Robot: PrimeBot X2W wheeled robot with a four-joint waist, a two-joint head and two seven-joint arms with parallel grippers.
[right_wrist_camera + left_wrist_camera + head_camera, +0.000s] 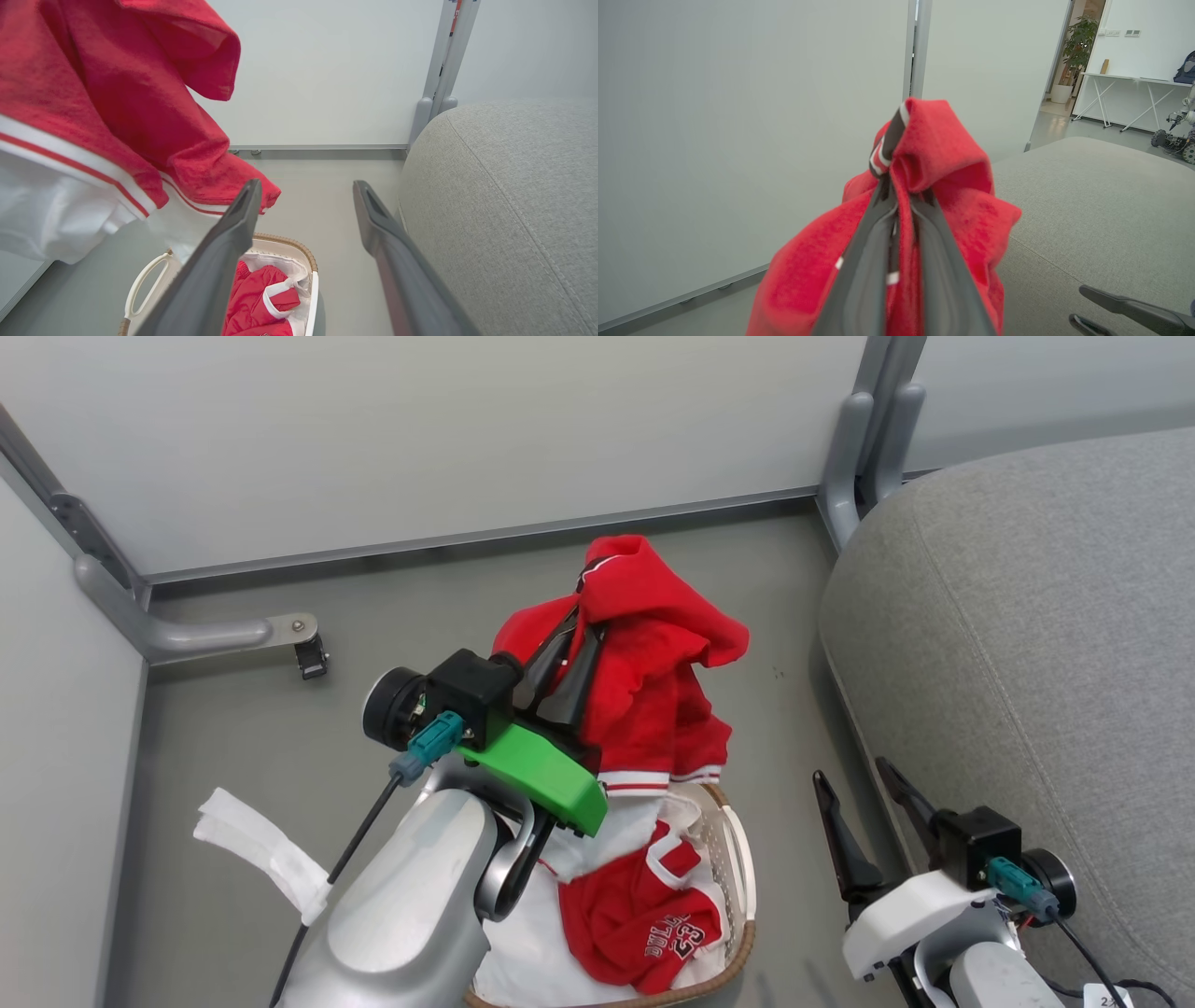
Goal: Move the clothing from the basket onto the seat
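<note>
The left jaws are pinched hard on a fold of the red jersey (653,681), and it hangs in the air above the basket (742,859), striped hem dangling over the rim. So this is the carry step: one garment is up and out but not yet delivered. The seat (1027,616) sits off to the robot's right, a big grey cushion with nothing red on the part in view. The right jaws stand spread wide and empty, low down between basket and seat, fingers pointing up beside the cushion's edge. In the basket a second jersey (635,915) lies crumpled on the white liner (523,952), its lettering showing. Watch the white cloth under the lifted hem: I can't tell whether that is part of the garment or the liner caught up with it. The next move, as I read it, is to bring the right jaws in and close them on the jersey beside the left ones, so the left can let go. Get the cloth well over the seat, and only then let the right jaws part. After that, the second jersey is the one to go for.
</note>
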